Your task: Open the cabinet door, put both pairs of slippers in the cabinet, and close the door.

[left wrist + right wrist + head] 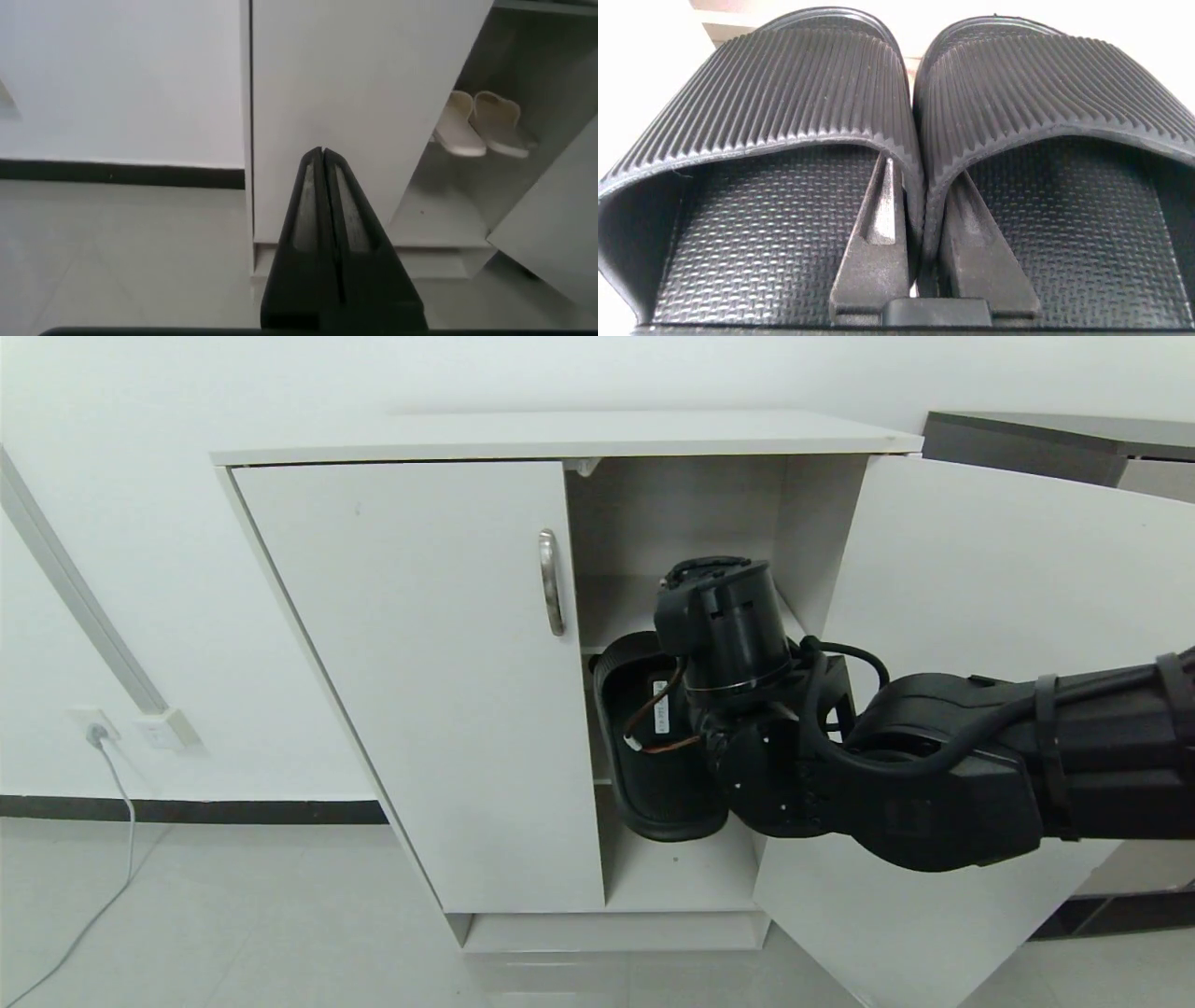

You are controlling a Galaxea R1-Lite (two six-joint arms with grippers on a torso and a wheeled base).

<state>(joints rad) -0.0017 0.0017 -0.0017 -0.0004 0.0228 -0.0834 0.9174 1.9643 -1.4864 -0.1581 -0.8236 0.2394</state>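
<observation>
Right gripper (924,187): fingers pinch the two touching inner walls of the black slippers (813,103), one finger inside each slipper, straps on the far side.
Black slippers' place: centre of the head frame, at the mouth of the cabinet (560,434), below the shelf (616,611) edge and off the cabinet floor.
Long axis: roughly up-down in the head frame, slightly tilted.
Coming move, as I judge: push inward to the upper shelf; the right arm is the nearer one.
Doors: right door (980,569) swung open at frame right; left door (420,663) closed.
Cabinet contents: beige slippers (486,126) side by side on the shelf.
Left gripper (322,163): fingers pressed together, holding nothing, back from the left door.
</observation>
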